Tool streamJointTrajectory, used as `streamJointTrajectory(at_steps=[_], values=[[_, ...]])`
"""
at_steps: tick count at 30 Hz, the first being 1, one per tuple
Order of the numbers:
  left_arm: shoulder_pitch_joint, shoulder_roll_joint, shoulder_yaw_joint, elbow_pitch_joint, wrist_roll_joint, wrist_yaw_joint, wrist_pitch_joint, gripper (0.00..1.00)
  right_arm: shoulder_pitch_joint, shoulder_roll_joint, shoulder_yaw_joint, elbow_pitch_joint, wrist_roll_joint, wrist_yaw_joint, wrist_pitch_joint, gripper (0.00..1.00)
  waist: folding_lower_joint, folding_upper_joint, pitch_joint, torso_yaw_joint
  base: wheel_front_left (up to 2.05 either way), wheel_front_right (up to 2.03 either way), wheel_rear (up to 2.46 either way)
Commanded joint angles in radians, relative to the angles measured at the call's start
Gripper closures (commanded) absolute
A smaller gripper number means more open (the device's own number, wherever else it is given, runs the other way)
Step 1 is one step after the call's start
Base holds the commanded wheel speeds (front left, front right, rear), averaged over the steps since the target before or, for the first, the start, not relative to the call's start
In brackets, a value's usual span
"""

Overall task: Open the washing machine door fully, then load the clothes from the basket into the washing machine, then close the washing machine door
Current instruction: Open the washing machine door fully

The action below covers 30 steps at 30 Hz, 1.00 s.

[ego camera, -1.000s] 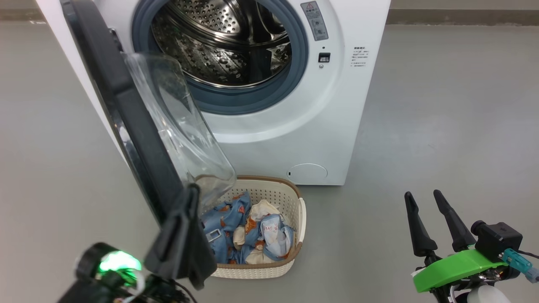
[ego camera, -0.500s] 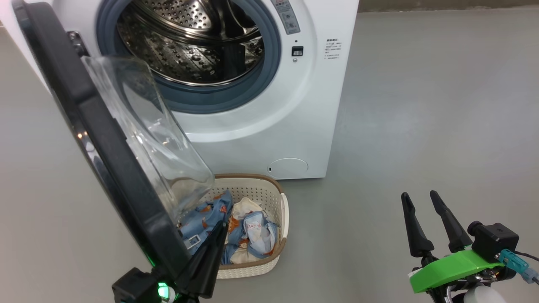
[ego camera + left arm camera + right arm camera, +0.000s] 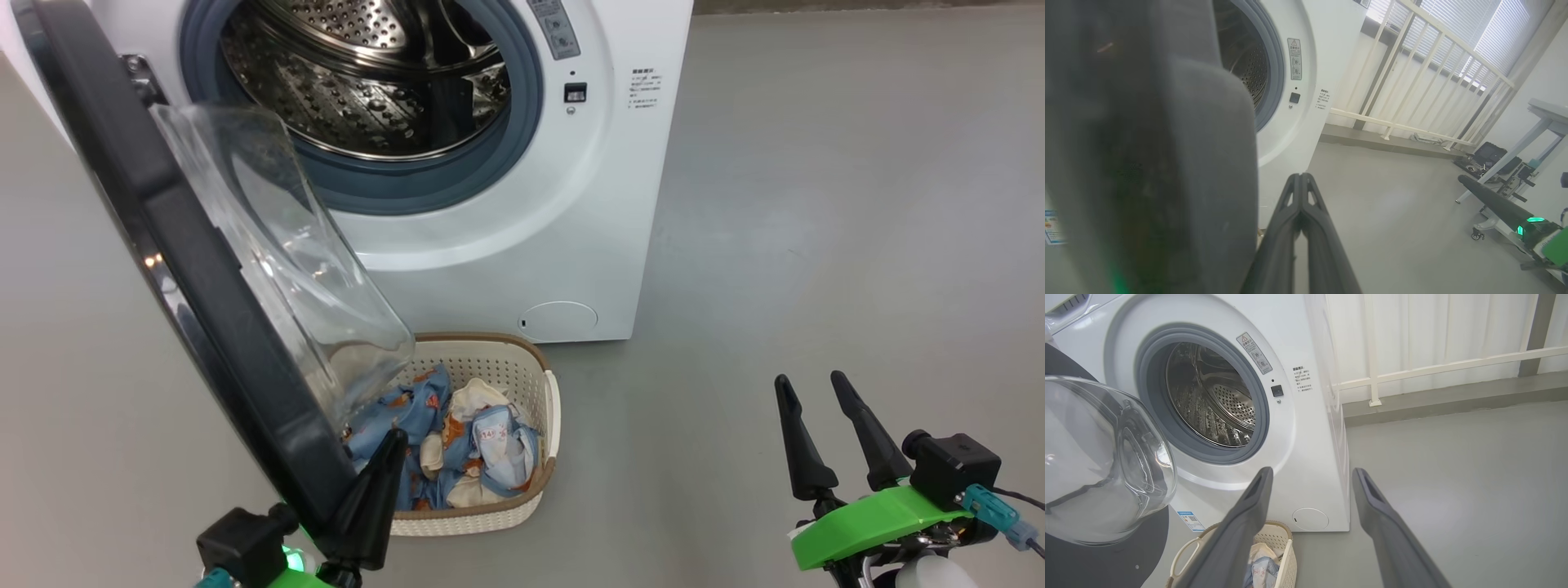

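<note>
I am seeing the left claw (image 3: 390, 445) clenched shut on nothing at the lower left of the head view, just beside the lower edge of the washing machine door (image 3: 204, 310); I cannot tell if they are touching. The door is standing swung open across the left. The right claw (image 3: 810, 380) is hanging released at the lower right. The clothes (image 3: 482, 441) are lying in the basket (image 3: 498, 363) at bottom centre, just before the washing machine (image 3: 522, 245).
</note>
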Motion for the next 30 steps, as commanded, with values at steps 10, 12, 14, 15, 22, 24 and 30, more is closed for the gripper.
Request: streamJointTrajectory(at_steps=[10,12,14,15,22,24,30], values=[[-0.039,0.02,0.095,0.004,-0.044,0.029,-0.023,1.0,-0.025,-0.013,0.029,-0.009,0.003,0.005,-0.012,0.0,0.0,0.0,-0.009,0.039,0.0,0.0,0.0],[-0.036,0.028,0.101,0.002,-0.045,0.031,-0.023,1.0,-0.023,-0.014,0.028,-0.008,0.004,0.005,-0.012,0.0,0.0,0.0,-0.009,0.051,0.0,0.0,0.0],[-0.032,0.034,0.105,-0.003,-0.048,0.033,-0.022,1.0,-0.021,-0.015,0.026,-0.007,0.004,0.005,-0.012,0.0,0.0,0.0,-0.009,0.066,0.0,0.0,0.0],[-0.03,0.038,0.107,-0.006,-0.048,0.035,-0.021,1.0,-0.02,-0.015,0.025,-0.006,0.004,0.005,-0.012,0.0,0.0,0.0,-0.01,0.073,0.0,0.0,0.0],[-0.005,0.054,0.121,-0.018,-0.059,0.049,-0.015,1.0,-0.02,-0.021,0.015,-0.001,0.007,0.005,-0.012,0.0,0.0,0.0,-0.018,0.132,0.0,0.0,0.0],[0.0,0.057,0.124,-0.019,-0.061,0.053,-0.014,1.0,-0.019,-0.02,0.017,0.0,0.008,0.005,-0.012,0.0,0.0,0.0,-0.022,0.148,0.0,0.0,0.0],[0.003,0.07,0.136,-0.028,-0.066,0.064,-0.01,1.0,-0.019,-0.022,0.016,0.006,0.012,0.005,-0.012,0.0,0.0,0.0,-0.025,0.193,0.0,0.0,0.0]])
